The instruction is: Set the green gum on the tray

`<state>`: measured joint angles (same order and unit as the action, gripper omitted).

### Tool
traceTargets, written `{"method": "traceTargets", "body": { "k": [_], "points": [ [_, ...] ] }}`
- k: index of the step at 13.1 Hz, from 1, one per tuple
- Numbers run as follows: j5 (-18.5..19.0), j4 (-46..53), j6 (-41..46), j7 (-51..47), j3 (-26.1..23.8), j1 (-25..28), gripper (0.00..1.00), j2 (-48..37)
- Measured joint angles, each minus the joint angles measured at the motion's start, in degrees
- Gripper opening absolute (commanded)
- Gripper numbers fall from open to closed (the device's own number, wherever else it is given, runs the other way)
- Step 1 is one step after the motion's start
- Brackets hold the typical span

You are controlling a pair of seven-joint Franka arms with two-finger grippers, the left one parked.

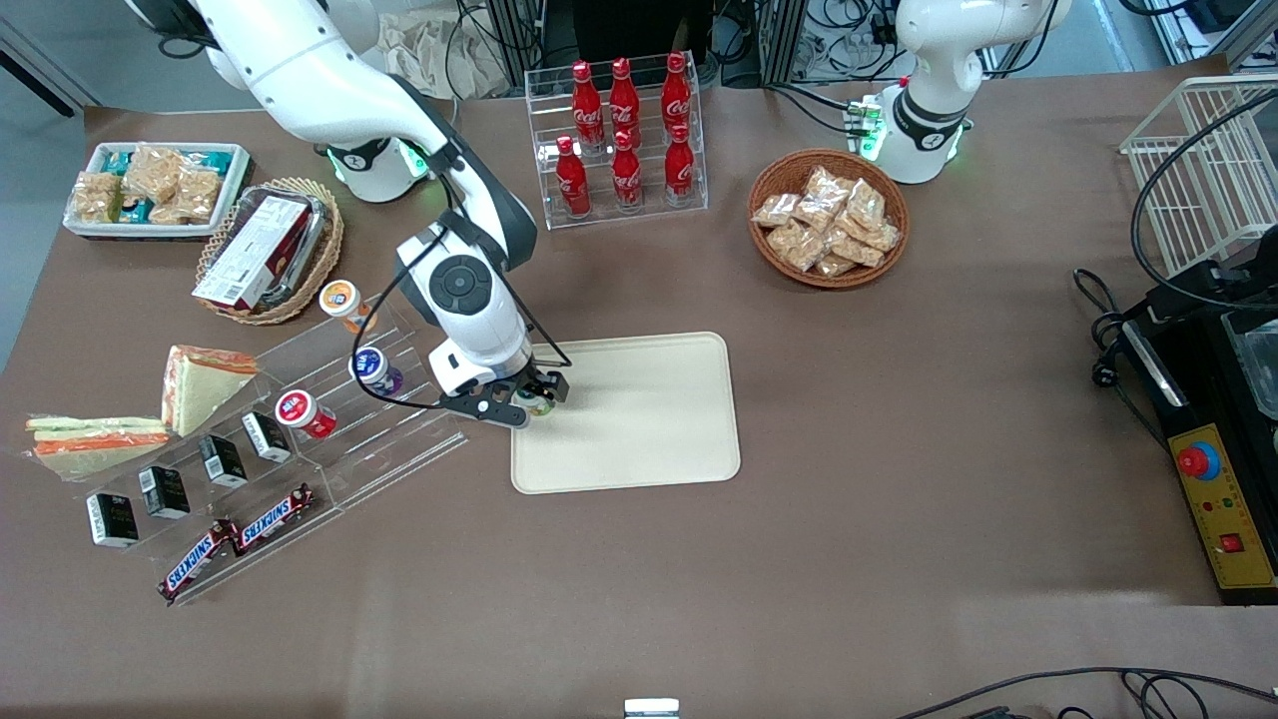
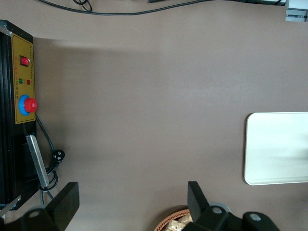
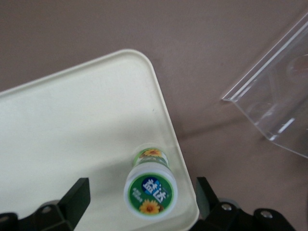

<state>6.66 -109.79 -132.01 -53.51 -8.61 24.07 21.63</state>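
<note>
Beige tray [image 1: 639, 419], centre of the front frame | green gum [image 3: 150, 187] stands upright just inside its rim | claw [image 1: 534, 397] open astride it, gripping nothing, apparently to release.

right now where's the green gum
The green gum stands upright on the tray, just inside the rim nearest the clear display rack. The end effector is open above it, fingers either side, not touching.
</note>
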Motion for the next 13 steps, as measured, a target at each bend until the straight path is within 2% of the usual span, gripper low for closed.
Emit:
{"method": "traceTargets", "body": {
  "k": [3,5,7,10,13],
  "points": [
    [0.0,12.11,17.16,0.29,-0.28,0.0,0.98,-4.7],
    [0.0,17.89,24.28,2.85,-0.32,-0.26,0.98,-7.86],
    [-0.88,20.18,28.9,8.49,-0.31,-2.47,0.98,-11.54],
    [-1.82,20.46,34.11,21.49,0.61,-8.57,0.99,-16.78],
    [-2.13,20.44,36.38,36.6,7.51,-11.25,0.99,-19.2]
  ]
}}
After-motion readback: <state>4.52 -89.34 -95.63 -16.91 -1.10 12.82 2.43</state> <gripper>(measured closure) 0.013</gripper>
